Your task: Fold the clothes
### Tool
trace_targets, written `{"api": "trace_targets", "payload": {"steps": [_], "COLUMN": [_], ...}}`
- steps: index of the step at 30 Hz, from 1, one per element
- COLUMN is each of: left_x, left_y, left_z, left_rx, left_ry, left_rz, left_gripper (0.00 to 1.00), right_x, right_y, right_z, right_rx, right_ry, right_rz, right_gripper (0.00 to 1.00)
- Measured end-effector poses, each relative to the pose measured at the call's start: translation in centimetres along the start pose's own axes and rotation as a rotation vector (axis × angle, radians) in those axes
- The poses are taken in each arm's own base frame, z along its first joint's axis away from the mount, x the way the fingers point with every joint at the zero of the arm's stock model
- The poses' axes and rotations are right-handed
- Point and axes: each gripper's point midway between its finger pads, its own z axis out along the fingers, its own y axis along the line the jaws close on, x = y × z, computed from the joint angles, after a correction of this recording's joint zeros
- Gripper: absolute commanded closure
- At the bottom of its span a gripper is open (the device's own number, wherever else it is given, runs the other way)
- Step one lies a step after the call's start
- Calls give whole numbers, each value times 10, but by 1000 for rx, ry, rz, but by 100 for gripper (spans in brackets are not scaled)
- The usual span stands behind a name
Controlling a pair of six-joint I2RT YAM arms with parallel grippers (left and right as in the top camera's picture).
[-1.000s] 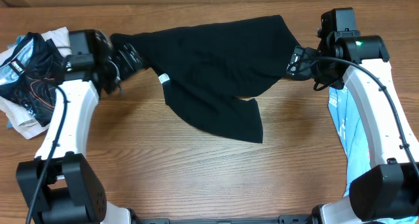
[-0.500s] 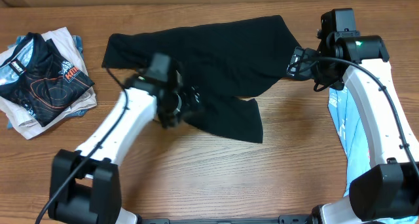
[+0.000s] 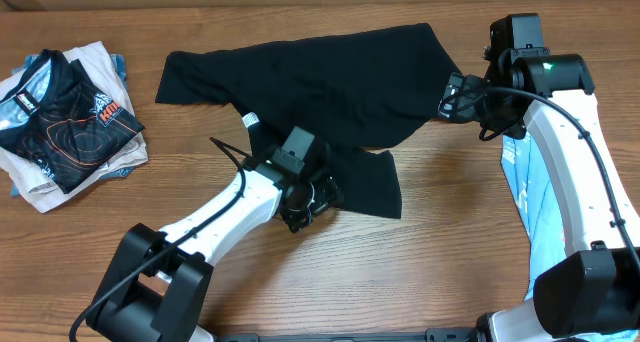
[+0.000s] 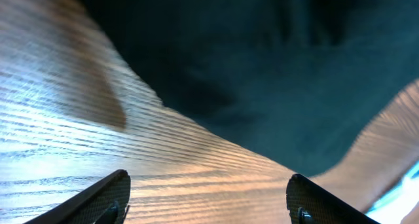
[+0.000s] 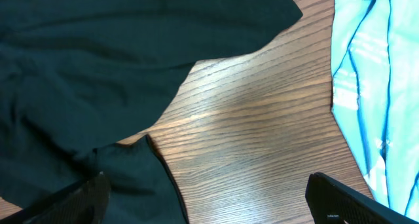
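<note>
As the table (image 3: 450,272) now lies: we find one garment spread on it, with other clothes at both ends.
Black T-shirt (image 3: 320,77): it lies rumpled across the far middle. Its left end, which was at the left arm a second ago, now rests free on the wood.
Light blue tee (image 3: 522,182): it lies under the right arm, unmoved.
Side pile (image 3: 60,112): printed garments at the far left, fully in view since the left arm drew away.
Left pincer (image 3: 312,197): it has swung from the shirt's left end to its near flap, jaws apart, grasping nothing.
Right pincer (image 3: 452,95): unmoved at the shirt's right corner, jaws wide, released.
Meaning: we judge the laying-out unfinished, with the near flap next to be drawn and no fold yet made.
</note>
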Motion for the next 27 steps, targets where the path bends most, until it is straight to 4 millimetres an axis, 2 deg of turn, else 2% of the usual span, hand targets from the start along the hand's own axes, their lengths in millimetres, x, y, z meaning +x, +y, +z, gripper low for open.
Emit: {"api": "trace_targets", "payload": {"steps": [5, 10, 11, 13, 15, 23, 24, 27], "left_x": [-4, -17, -19, -21, -23, -28, -28, -29], "left_y": [9, 2, 1, 0, 0, 3, 3, 1], "left_z": [5, 10, 11, 12, 12, 15, 17, 22], "left_rx": [-30, 23, 35, 41, 46, 37, 35, 43], "left_ry": [-47, -115, -125, -134, -145, -170, -169, -162], "left_rz": [-58, -87, -88, -97, -103, -122, -123, -124], "left_gripper": [20, 21, 23, 34, 38, 41, 43, 62], "right_x": [0, 1, 1, 1, 1, 2, 2, 2], "right_y": [0, 0, 0, 0, 0, -1, -1, -1], "right_z": [0, 0, 0, 0, 0, 0, 0, 0], "right_rx": [0, 1, 1, 1, 1, 3, 3, 3], "right_ry": [1, 3, 3, 2, 3, 7, 7, 7], "right_rz": [0, 0, 0, 0, 0, 0, 0, 0], "right_gripper": [0, 0, 0, 0, 0, 0, 0, 0]}}
